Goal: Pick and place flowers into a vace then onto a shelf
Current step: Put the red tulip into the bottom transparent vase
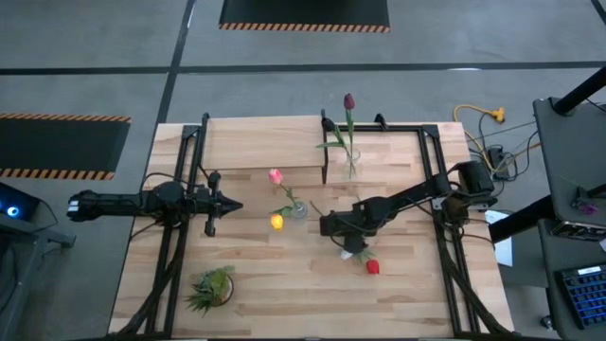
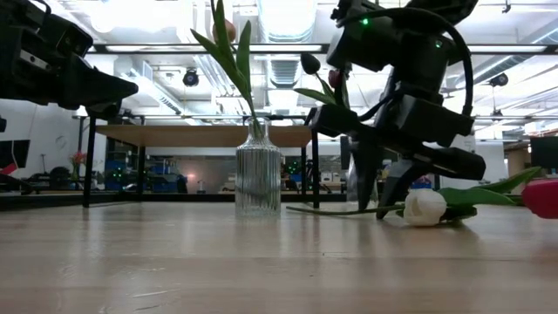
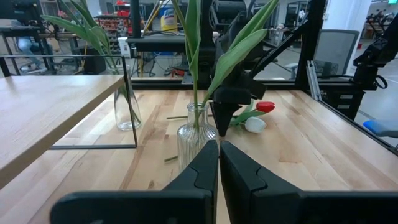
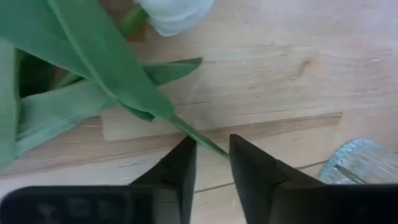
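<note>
Stem first: the right gripper (image 4: 209,155) is down over the red tulip lying on the table right of centre, its fingers a little apart with the thin stem (image 4: 200,138) running between them, not yet clamped. A good grasp, I judge, takes the bare stem below the leaves (image 4: 81,68), so no leaf gets pinched and the head stays free. The white tulip lies touching or just beside it, so the lift should be straight up to avoid dragging it. The ribbed vase (image 2: 258,180) at centre already holds the pink and yellow tulips; a second vase (image 1: 352,163) with the maroon one is by the shelf (image 1: 260,144). The left gripper (image 3: 219,163), fingers together, waits at left.
</note>
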Motion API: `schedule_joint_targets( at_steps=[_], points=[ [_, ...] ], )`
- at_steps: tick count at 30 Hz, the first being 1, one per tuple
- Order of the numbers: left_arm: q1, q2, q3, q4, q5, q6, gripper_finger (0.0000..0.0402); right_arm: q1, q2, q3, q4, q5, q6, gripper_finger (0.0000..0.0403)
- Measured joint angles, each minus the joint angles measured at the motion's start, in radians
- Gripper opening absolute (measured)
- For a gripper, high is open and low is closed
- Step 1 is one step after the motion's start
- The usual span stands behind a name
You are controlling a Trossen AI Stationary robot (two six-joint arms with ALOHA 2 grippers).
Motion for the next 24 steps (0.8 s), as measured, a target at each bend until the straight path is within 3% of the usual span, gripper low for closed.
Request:
schedule_joint_targets(
  at_steps=[8,24],
  points=[
    [0.000,0.000,0.000,0.000,0.000,0.000,0.0000,0.000,0.001,-0.002,0.004,-0.004,0.083,0.0013],
    [0.000,0.000,0.000,0.000,0.000,0.000,0.0000,0.001,-0.043,-0.004,0.008,0.003,0.245,0.0009]
  ],
)
